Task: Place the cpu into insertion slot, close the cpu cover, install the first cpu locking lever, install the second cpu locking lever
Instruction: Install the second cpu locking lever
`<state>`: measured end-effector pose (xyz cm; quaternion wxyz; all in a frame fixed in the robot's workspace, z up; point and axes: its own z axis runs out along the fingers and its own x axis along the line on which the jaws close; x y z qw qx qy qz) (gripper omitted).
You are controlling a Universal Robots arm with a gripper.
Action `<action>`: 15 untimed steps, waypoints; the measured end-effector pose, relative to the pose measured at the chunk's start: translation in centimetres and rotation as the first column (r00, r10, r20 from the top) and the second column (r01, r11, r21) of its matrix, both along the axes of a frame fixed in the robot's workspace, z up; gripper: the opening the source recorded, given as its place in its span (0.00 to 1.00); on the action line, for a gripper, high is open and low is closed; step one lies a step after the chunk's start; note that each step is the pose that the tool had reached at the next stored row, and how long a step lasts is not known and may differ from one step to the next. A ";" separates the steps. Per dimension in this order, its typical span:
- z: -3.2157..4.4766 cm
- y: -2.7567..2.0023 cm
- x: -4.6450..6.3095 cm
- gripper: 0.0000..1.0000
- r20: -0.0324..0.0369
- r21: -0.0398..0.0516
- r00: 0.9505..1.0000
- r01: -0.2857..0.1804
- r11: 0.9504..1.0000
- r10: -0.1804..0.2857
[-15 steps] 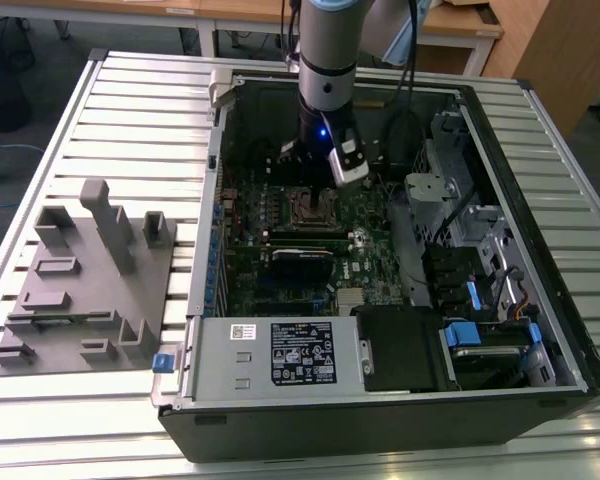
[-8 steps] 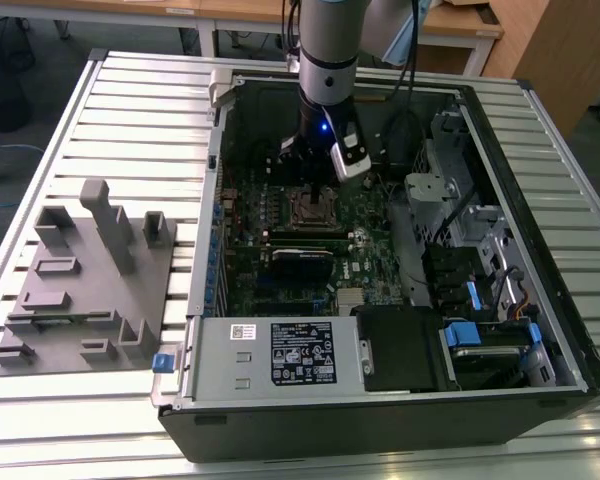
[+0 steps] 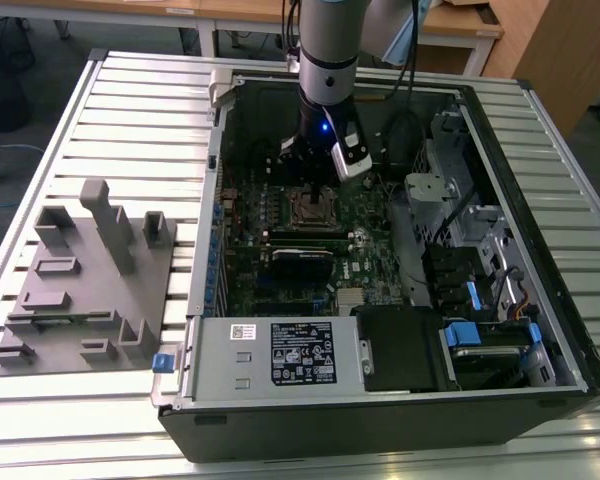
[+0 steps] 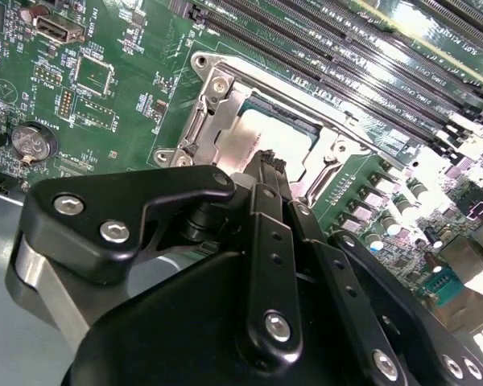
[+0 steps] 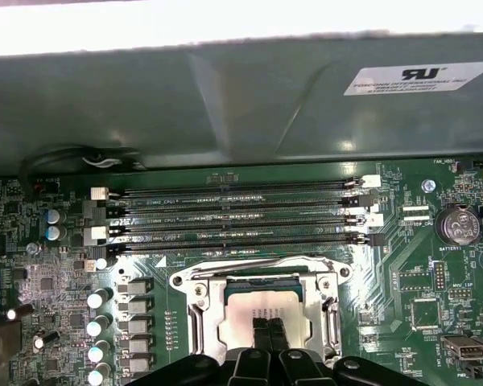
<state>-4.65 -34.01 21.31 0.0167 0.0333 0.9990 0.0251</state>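
Observation:
The cpu (image 5: pixel 262 304) lies flat in the motherboard's socket, its dull silver top showing in both wrist views (image 4: pixel 253 133). The cpu cover (image 5: pixel 225 283), a silvery frame with a square window, lies down around it (image 4: pixel 217 96). My gripper (image 5: pixel 267 331) hangs right over the chip's middle, its two black fingertips (image 4: pixel 267 165) pressed together with nothing between them. I cannot tell whether they touch the chip. In the exterior view the gripper (image 3: pixel 313 168) sits just above the socket (image 3: pixel 310 208). Metal lever rods (image 5: pixel 336 318) run along the frame's sides; whether they are latched is unclear.
An open computer case (image 3: pixel 540 250) lies on a slatted metal table (image 3: pixel 130 120). Memory slots (image 5: pixel 233 213) run beside the socket, a row of capacitors (image 5: pixel 101 322) on another side. A power-supply box (image 3: pixel 280 352) and drive bays (image 3: pixel 480 330) fill the near end. A grey fixture block (image 3: pixel 85 280) stands at the exterior view's left.

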 end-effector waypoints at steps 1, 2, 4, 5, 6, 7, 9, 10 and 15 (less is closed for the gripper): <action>0.00 0.00 0.0 0.10 0.000 0.000 1.000 0.000 1.000 0.000; 0.01 0.00 0.0 0.10 0.000 0.000 1.000 0.000 1.000 0.000; 0.16 -0.01 0.0 0.10 0.000 0.000 1.000 0.000 1.000 0.000; 0.26 0.00 0.0 0.10 0.000 0.000 1.000 0.000 1.000 0.000; 0.34 0.00 0.0 0.10 0.000 0.000 1.000 0.000 1.000 0.000; 0.35 0.00 0.0 0.10 0.000 0.000 1.000 0.000 1.000 0.000; 0.35 0.00 0.0 0.10 0.000 0.000 1.000 0.000 1.000 0.000; 0.36 0.00 0.0 0.10 0.000 0.000 1.000 0.000 1.000 0.000; 0.89 0.00 0.0 0.10 0.000 0.000 1.000 0.000 1.000 0.000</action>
